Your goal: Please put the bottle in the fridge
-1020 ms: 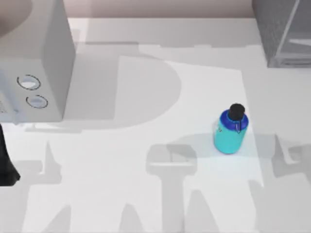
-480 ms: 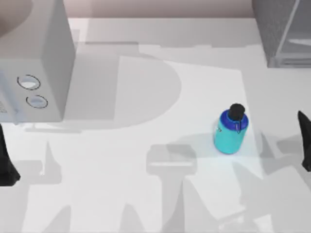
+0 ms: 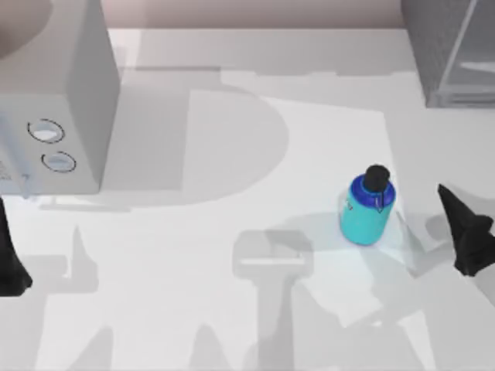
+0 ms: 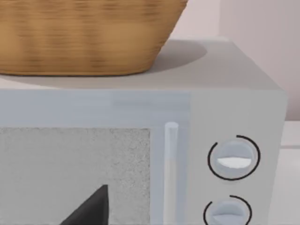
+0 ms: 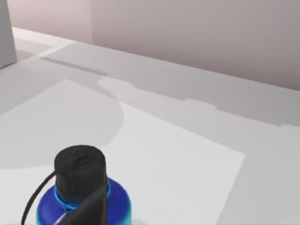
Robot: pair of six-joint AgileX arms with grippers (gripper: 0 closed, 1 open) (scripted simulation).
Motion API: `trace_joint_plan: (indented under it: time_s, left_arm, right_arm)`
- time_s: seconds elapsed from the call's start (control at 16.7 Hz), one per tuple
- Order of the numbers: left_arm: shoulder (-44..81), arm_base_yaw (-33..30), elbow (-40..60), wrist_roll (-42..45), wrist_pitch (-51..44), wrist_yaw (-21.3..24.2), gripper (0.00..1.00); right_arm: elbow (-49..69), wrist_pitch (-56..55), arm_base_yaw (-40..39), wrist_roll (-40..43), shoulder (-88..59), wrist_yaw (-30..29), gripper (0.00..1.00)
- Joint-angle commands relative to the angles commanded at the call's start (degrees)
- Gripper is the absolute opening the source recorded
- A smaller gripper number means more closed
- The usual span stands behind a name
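Note:
The bottle [image 3: 366,205] stands upright on the white table, right of centre: turquoise body, dark blue shoulder, black cap and a thin strap. The right wrist view looks down on the bottle's [image 5: 82,187] cap and shoulder from close by. My right gripper [image 3: 462,227] hovers just to the bottle's right, apart from it, and one of its dark fingers [image 5: 91,208] shows in the right wrist view in front of the bottle. The fridge [image 3: 448,48], a dark grey speckled box with a pale front, stands at the far right corner. My left gripper [image 3: 8,259] is parked at the left edge.
A light grey box with two round dials [image 3: 54,100] stands at the far left; the left wrist view faces the box's front [image 4: 197,154], with a wicker basket [image 4: 89,37] on top. Bare tabletop [image 3: 232,232] lies between the box and the bottle.
My right gripper has come in from the right edge and moved left toward the bottle. The bottle and my left arm have stayed where they were.

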State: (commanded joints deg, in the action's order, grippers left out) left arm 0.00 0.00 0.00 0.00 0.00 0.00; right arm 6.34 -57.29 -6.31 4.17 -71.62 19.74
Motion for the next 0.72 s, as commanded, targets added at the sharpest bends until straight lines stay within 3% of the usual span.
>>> trace_joint_plan:
  time_s: [0.72]
  left_arm:
    - [0.0, 0.0, 0.0, 0.0, 0.0, 0.0, 1.0]
  right_arm:
    - [2.7, -23.5, -2.5, 1.6, -29.3, 8.0, 1.0]
